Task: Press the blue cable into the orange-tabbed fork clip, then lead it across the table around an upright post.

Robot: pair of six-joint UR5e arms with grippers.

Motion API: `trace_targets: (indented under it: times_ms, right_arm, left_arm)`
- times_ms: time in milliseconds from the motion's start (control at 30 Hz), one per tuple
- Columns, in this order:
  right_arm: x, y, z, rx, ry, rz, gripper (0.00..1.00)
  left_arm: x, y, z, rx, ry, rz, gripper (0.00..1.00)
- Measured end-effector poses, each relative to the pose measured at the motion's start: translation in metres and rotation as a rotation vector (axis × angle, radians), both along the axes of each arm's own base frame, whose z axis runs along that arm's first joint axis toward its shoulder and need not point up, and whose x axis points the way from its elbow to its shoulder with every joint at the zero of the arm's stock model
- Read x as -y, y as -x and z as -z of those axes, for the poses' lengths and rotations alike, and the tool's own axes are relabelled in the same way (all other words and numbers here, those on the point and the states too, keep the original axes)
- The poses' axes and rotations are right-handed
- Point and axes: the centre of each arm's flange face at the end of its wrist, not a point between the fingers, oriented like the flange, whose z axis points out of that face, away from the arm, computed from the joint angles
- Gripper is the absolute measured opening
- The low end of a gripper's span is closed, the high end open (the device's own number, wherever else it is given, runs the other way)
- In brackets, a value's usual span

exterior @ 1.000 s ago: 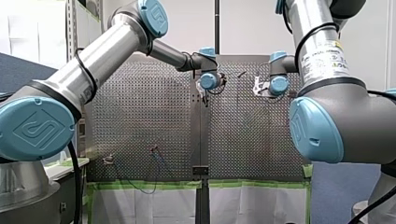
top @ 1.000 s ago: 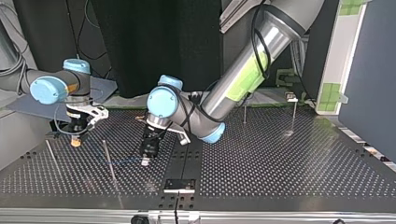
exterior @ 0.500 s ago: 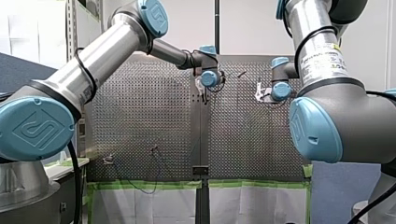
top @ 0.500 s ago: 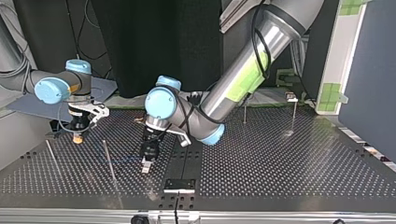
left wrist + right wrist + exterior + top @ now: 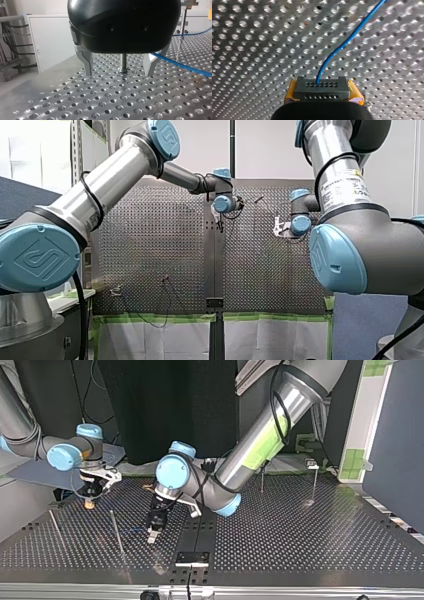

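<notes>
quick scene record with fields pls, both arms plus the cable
left end effector: open, empty, low over the perforated table
right end effector: shut on blue cable, yellow pads
blue cable: leads from the right end effector across the table, passing by a left end effector finger
upright post: ahead of the left end effector, between its fingers

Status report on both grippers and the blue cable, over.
Left gripper open, low over perforated metal table. Right gripper shut on thin blue cable. Slim upright metal post straight ahead of left gripper.
</notes>
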Motion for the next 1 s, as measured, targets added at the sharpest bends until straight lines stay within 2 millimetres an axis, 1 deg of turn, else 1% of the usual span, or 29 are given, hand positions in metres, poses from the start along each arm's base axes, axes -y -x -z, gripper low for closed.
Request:
trace_targets:
  times_ms: [200,400,633,767,933,1000]
  right_arm:
    - [0.0,0.0,0.014,0.009,-0.004,0.002,0.0]
    - [0.003,0.004,0.04,0.014,-0.029,0.02,0.0]
    - [0.012,0.012,0.08,0.047,-0.049,0.06,0.0]
    - [0.011,0.017,0.106,0.052,-0.074,0.082,0.0]
    - [0.009,0.022,0.14,0.064,-0.097,0.099,0.0]
    - [0.009,0.024,0.15,0.063,-0.104,0.107,0.0]
  left_arm:
    - [-0.002,-0.003,0.0,-0.012,0.024,0.021,1.0]
    - [-0.005,-0.005,0.001,-0.02,0.031,0.023,1.0]
    - [-0.008,-0.007,0.002,-0.028,0.031,0.017,1.0]
    - [-0.01,-0.009,0.003,-0.037,0.036,0.016,1.0]
    - [-0.009,-0.011,0.012,-0.057,0.038,0.027,1.0]
    - [-0.009,-0.011,0.016,-0.064,0.035,0.031,1.0]
